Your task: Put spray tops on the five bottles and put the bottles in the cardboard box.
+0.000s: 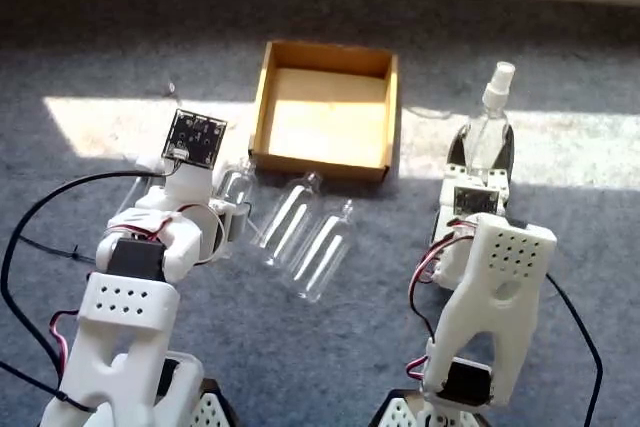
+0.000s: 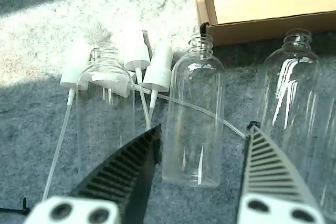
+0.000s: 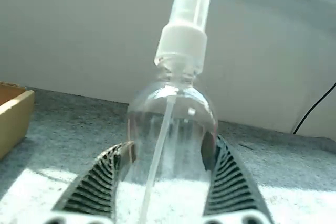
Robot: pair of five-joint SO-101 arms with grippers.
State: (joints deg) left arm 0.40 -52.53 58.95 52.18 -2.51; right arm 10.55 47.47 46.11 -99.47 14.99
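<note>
Grey felt covers the counter, and the cardboard box (image 1: 318, 164) sits near its far edge. Toward the right edge, the right claw (image 3: 168, 150) pinches an upright capped bottle (image 3: 173, 124). The left claw (image 2: 203, 128) is spread over a lying uncapped bottle (image 2: 194, 114); contact cannot be determined. Loose spray tops (image 2: 139, 56) lie partly behind a second bottle (image 2: 105, 114). A claw finger partly hides a third bottle (image 2: 291, 87).

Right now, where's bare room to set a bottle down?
Free: the cardboard box floor; carpet between box and the capped bottle in the right claw; carpet between lying bottles and right arm. Crowded: by left claw, bottles plus spray tops.
</note>
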